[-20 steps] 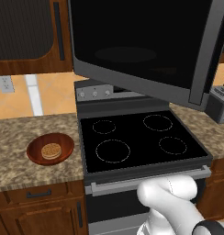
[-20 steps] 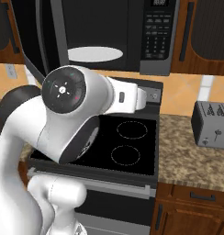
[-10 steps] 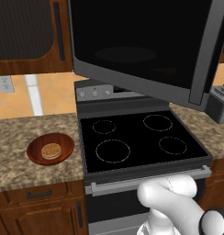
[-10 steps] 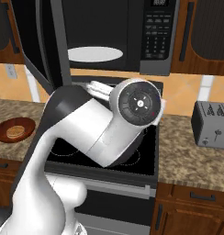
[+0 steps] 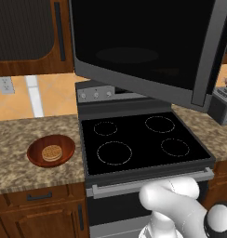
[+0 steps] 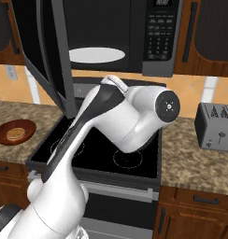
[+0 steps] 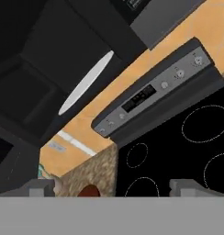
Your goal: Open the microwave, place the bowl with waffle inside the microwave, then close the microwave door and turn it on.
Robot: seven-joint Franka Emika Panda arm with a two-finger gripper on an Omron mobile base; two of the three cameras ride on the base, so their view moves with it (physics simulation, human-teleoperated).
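Hand (image 7: pixel 111 187) open; bowl (image 7: pixel 88 191) still well off.

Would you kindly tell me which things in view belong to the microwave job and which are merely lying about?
Belonging to the job:
- microwave, cavity exposed
- microwave door, swung open
- bowl on the left counter
- waffle inside the bowl
- end effector, open and empty

Just lying about:
- stove
- toaster on the right counter
- wall outlet
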